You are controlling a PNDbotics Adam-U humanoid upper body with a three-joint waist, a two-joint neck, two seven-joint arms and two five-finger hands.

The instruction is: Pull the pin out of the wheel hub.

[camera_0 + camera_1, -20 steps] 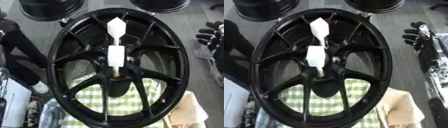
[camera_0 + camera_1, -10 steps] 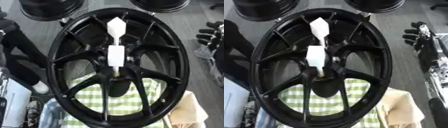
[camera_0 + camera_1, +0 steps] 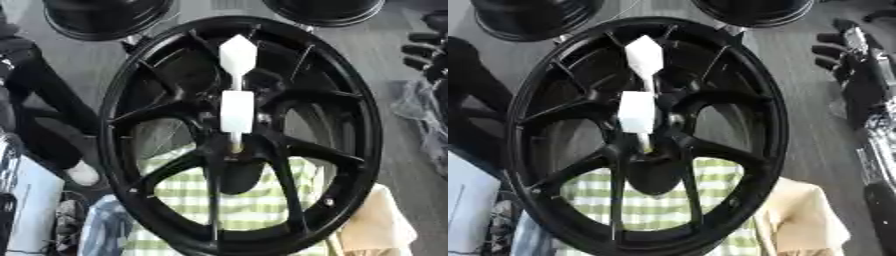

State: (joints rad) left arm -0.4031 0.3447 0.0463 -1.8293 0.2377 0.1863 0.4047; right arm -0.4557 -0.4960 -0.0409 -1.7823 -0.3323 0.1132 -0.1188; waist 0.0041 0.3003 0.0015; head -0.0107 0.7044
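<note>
A large black wheel hub fills the middle of both views, its spokes meeting at the centre. A white pin stands in that centre: a pointed white head on top, a white block below it, and a thin stem going into the hub's bore. Nothing touches the pin. My right hand shows at the right edge, well apart from the hub's rim, its black fingers relaxed and pointing left, holding nothing. My left hand is in neither view.
Two more black wheels lie at the far edge. A green-and-white checked cloth lies under the hub, with a beige cloth at lower right. A person's dark leg and white shoe stand at the left.
My right hand has drifted a little up and away along the right edge. The hub and the pin have not moved.
</note>
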